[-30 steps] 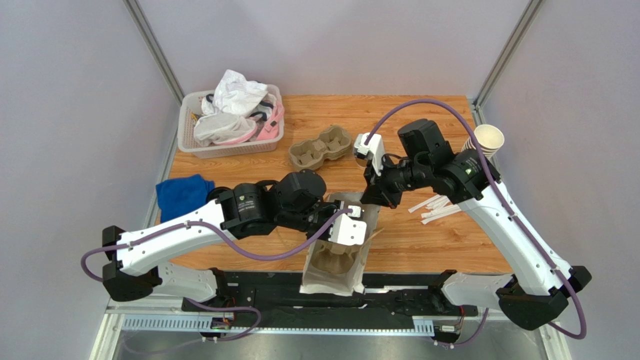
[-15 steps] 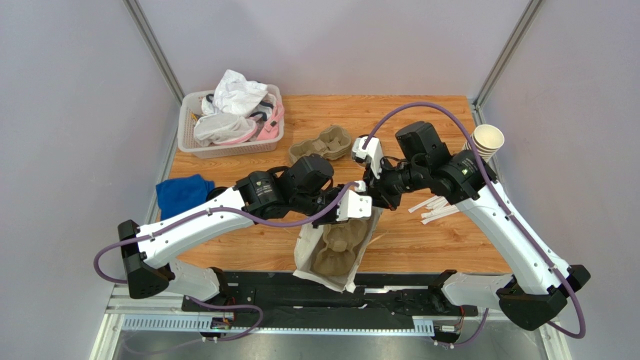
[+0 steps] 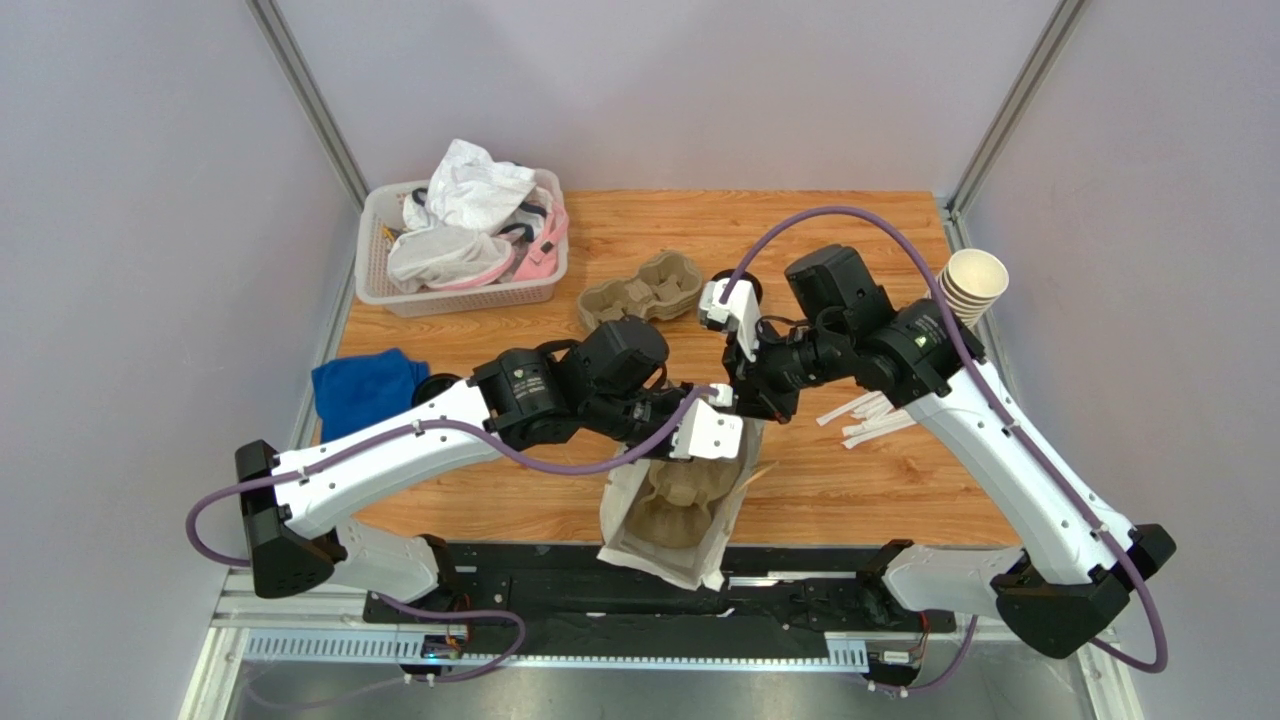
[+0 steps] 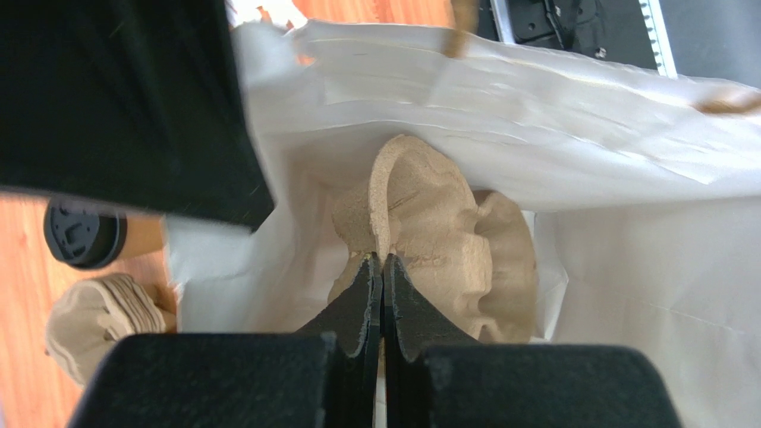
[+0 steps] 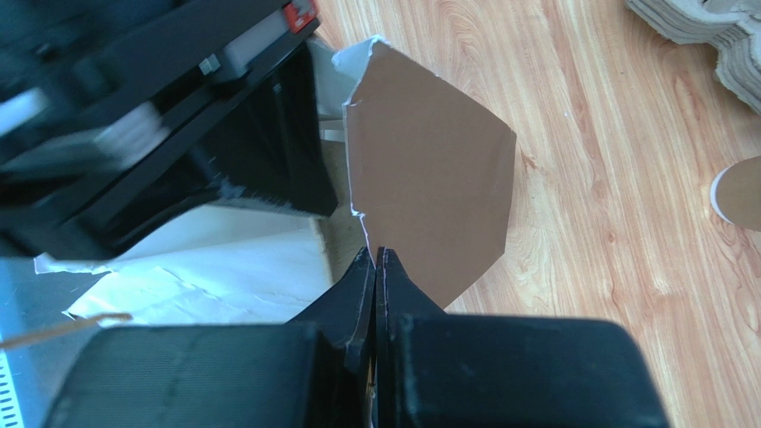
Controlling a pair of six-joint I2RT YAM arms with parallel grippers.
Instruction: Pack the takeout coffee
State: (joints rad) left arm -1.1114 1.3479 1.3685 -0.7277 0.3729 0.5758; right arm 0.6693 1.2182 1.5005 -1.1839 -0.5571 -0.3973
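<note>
A white paper bag point(image 3: 639, 528) lies open at the table's near edge. Inside it is a tan pulp cup carrier point(image 3: 679, 503), and my left gripper point(image 4: 382, 259) is shut on the carrier's point(image 4: 464, 259) rim. My right gripper point(image 5: 375, 254) is shut on the bag's brown-backed top edge point(image 5: 429, 178), holding the mouth up. In the top view it point(image 3: 747, 402) sits just behind the left one point(image 3: 699, 462). The takeout coffee point(image 4: 82, 234), black lid on a tan cup, shows on the wood at the left edge of the left wrist view, outside the bag point(image 4: 536, 116).
A second pulp carrier point(image 3: 643, 288) lies mid-table. A white basket point(image 3: 376, 288) full of cloths is at the back left, with a blue cloth point(image 3: 361, 387) in front of it. Stacked lidless cups point(image 3: 974, 282) and white stir sticks point(image 3: 872, 417) are at the right.
My left gripper sank a little into the bag. The bag's mouth shifted with it. Both grippers stayed shut.
</note>
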